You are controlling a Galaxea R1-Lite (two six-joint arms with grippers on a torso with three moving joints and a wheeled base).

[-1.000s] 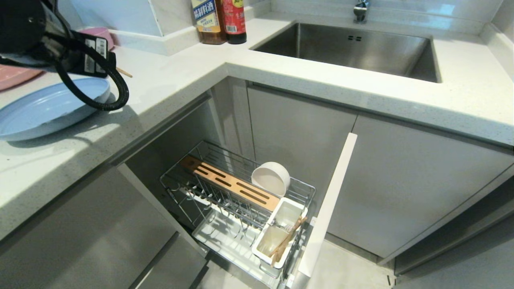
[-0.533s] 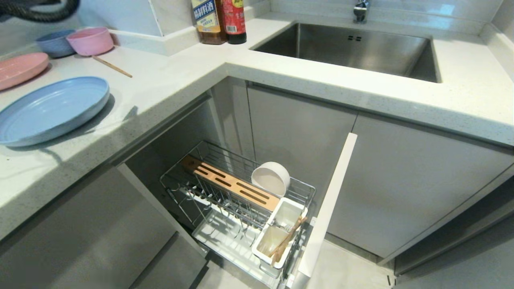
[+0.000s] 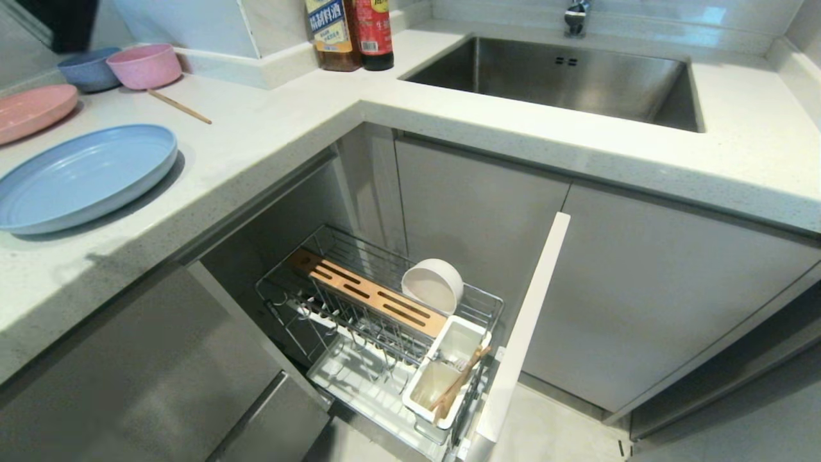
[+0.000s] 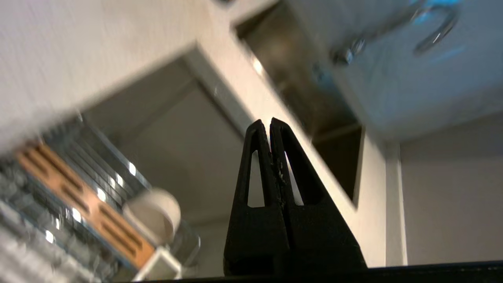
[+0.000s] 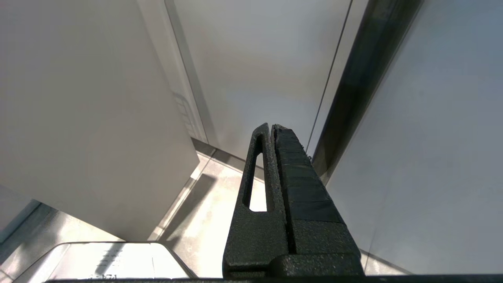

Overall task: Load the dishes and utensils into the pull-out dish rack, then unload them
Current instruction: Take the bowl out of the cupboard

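Note:
The pale blue plate (image 3: 83,176) lies flat on the counter at the left. In the pull-out dish rack (image 3: 333,301) the cream bowl (image 3: 433,285) stands on edge beside the wooden strip (image 3: 369,300). The white utensil cup (image 3: 442,375) holds light-wood chopsticks (image 3: 458,384), with fork tines (image 3: 459,364) showing beside them. One more chopstick (image 3: 179,106) lies on the counter. My left gripper (image 4: 270,122) is shut on nothing, up in the air and facing the rack and bowl (image 4: 151,214). Only a dark part of that arm (image 3: 64,22) shows at the head view's top left. My right gripper (image 5: 271,126) is shut and parked low.
A pink plate (image 3: 32,109), a pink bowl (image 3: 144,64) and a small blue bowl (image 3: 86,67) sit at the counter's far left. Two bottles (image 3: 349,32) stand by the sink (image 3: 558,77). The rack's narrow cabinet front (image 3: 523,327) juts out to the right of the basket.
My left arm, which hung over the blue plate, has pulled up and away to the top left corner. The plate stays on the counter.

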